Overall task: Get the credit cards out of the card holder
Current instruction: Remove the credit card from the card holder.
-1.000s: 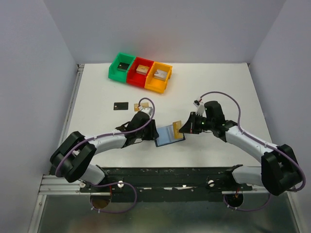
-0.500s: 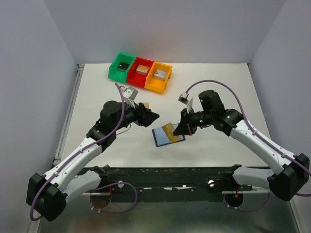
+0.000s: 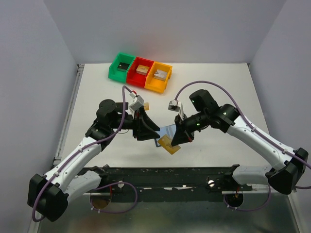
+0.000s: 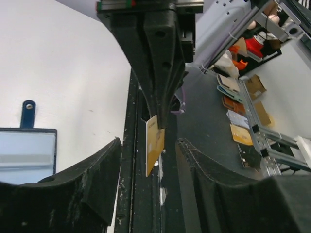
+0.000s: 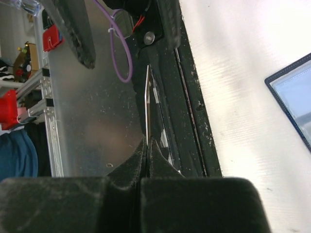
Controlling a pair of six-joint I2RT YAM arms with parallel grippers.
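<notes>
Shifted to the near edge of the card holder (image 3: 167,130), 1 tan-gold card (image 3: 168,144) sits clamped in the right pincer (image 3: 176,140) — left pincer (image 3: 155,133) open beside it.

Robotics lab test cell

A left arm (image 3: 78,156) and a right arm (image 3: 257,138) are bolted to a black rail (image 3: 165,174) at 6 o'clock of a white table (image 3: 218,82), boxed in by plain grey panels (image 3: 160,29). Green, red and orange bins (image 3: 141,73) sit at 12 o'clock. Beyond the table, the left wrist view shows metal shelving (image 4: 257,128) holding what may be boxes and parts, though it is blurred.
</notes>
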